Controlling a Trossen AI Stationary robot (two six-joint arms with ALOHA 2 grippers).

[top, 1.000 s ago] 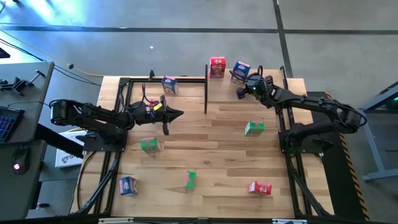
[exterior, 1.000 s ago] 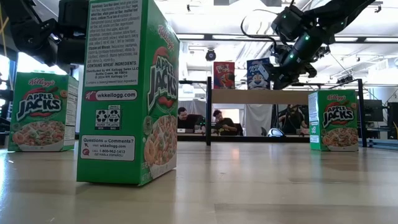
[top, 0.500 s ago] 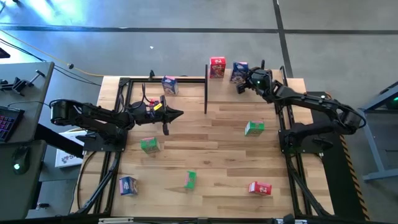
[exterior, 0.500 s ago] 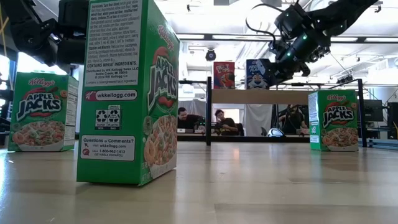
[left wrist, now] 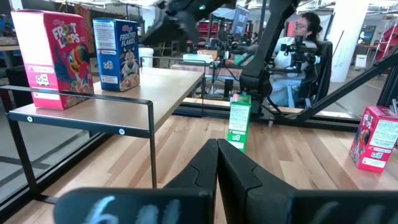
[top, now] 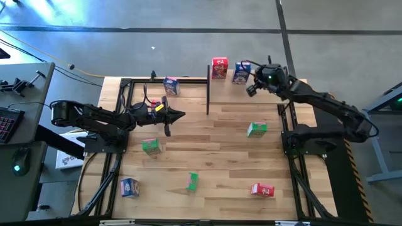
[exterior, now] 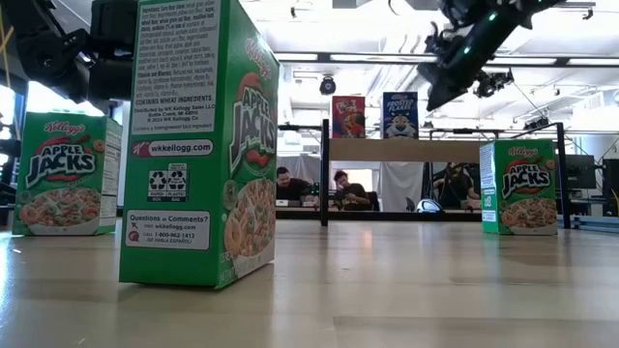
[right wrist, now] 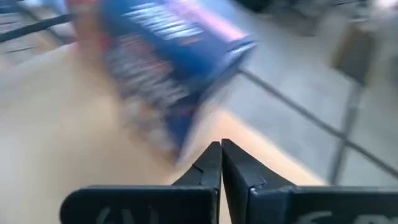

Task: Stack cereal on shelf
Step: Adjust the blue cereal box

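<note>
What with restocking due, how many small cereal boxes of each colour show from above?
Red printed cardboard cereal boxes: 3
Blue printed cardboard cereal boxes: 3
Green printed cardboard cereal boxes: 3
Total in sight: 9

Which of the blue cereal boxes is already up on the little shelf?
The blue box standing beside the red box on the shelf; the other blue boxes sit on the table.

In the right wrist view the blue box (right wrist: pixel 168 68) is blurred and its print cannot be read. In the low view the nearest green box (exterior: pixel 198 145) is cut by the top edge and hides the table behind it. The people (exterior: pixel 314 188) under the shelf (exterior: pixel 416 150) are too small to tell more.
</note>
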